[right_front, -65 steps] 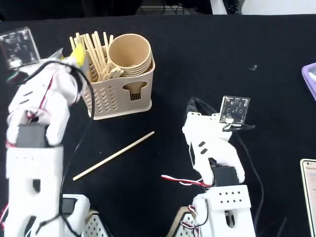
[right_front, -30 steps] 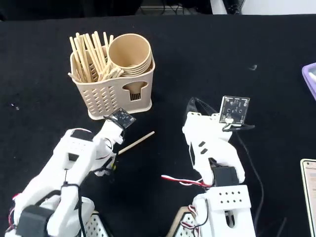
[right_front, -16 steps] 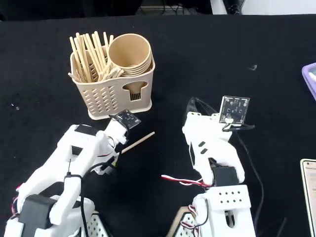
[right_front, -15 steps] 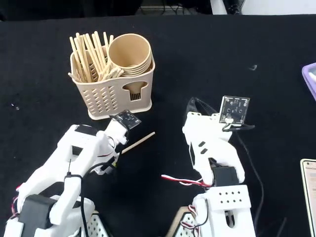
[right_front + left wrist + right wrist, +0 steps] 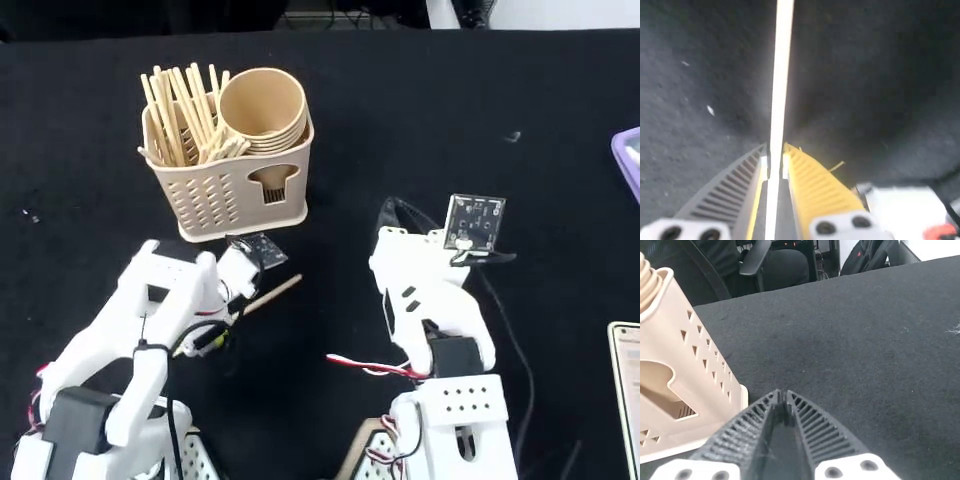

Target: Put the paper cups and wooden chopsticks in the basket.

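Tabletop (image 5: 480, 90), black, bearing a beige perforated basket (image 5: 235, 200). Inside the basket, a nested stack of tan paper cups (image 5: 262, 105) fills the side nearer the right arm. A bundle of pale wooden chopsticks (image 5: 180, 105) stands leaning in the other side, tips rising above the rim. Just in front of the basket lies the left arm. The left gripper (image 5: 775, 150), one finger yellow, is clamped on a single loose chopstick (image 5: 278, 290), thin, pale and straight. The stick's free end points past the basket's cup-side corner without touching it; whether it is clear of the cloth cannot be told. In front of the basket and off to its cup side stands the right arm. The right gripper (image 5: 785, 397) has black ribbed fingers pressed together and empty, near the basket's lower corner but apart from it. Well away from the basket, at the table's right edge, a purple item (image 5: 628, 160) and a printed card (image 5: 625, 370) are partly cut off.
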`<state>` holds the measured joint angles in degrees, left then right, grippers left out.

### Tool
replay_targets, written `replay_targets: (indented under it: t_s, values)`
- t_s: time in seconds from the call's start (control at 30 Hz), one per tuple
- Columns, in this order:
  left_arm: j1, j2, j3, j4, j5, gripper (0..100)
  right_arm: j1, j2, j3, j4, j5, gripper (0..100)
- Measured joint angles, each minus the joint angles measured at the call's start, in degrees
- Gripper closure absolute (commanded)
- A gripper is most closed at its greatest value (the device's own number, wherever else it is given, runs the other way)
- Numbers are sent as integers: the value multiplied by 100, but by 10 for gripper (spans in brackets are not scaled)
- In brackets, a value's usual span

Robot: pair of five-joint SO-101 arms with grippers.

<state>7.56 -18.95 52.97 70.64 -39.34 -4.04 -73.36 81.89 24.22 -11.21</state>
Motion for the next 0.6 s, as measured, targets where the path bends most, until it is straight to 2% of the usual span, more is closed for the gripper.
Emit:
replay_targets:
  t_s: [0.3, 0.6]
  values:
    - [26, -255, -703, 1196, -105, 971, 0, 0, 0, 0, 0, 984]
    - [9, -2848, -1451, 2259, -105, 971, 0, 0, 0, 0, 0, 985]
